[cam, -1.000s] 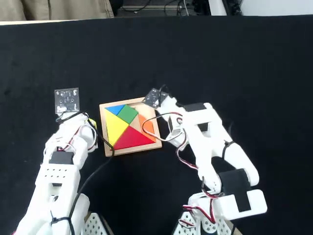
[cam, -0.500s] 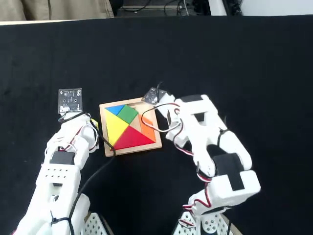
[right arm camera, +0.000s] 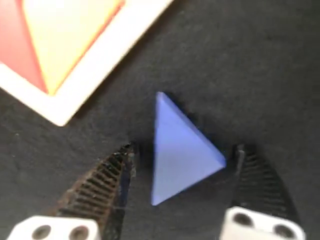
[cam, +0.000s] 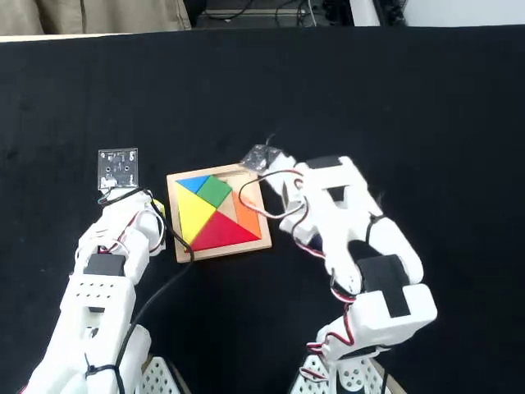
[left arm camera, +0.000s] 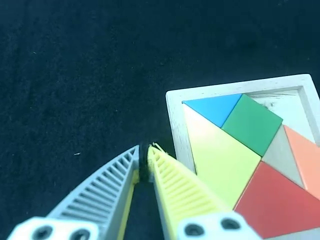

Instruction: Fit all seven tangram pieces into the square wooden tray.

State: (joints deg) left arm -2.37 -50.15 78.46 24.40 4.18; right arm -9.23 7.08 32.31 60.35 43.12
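Note:
The square wooden tray [cam: 257, 217] lies mid-table holding blue, green, yellow, red and orange pieces [cam: 247, 215]. In the left wrist view its far corner [left arm camera: 301, 108] is bare wood. A blue-violet triangle [right arm camera: 181, 150] lies flat on the black cloth just outside a tray corner [right arm camera: 64, 109]. My right gripper [right arm camera: 184, 151] is open, one finger on each side of it, not touching. In the high view the right arm [cam: 331, 205] bends over that spot and hides the triangle. My left gripper [left arm camera: 145, 151] is shut and empty, beside the tray's left rim [left arm camera: 176, 125].
Black cloth covers the whole table. A small square camera board [cam: 117, 169] stands on my left wrist. Cables loop off both wrists near the tray. Open cloth stretches beyond the tray and to the right.
The right arm has folded in and shifted over the cloth by the tray's right side. The orange piece now lies flat in the tray. The left arm has stayed put.

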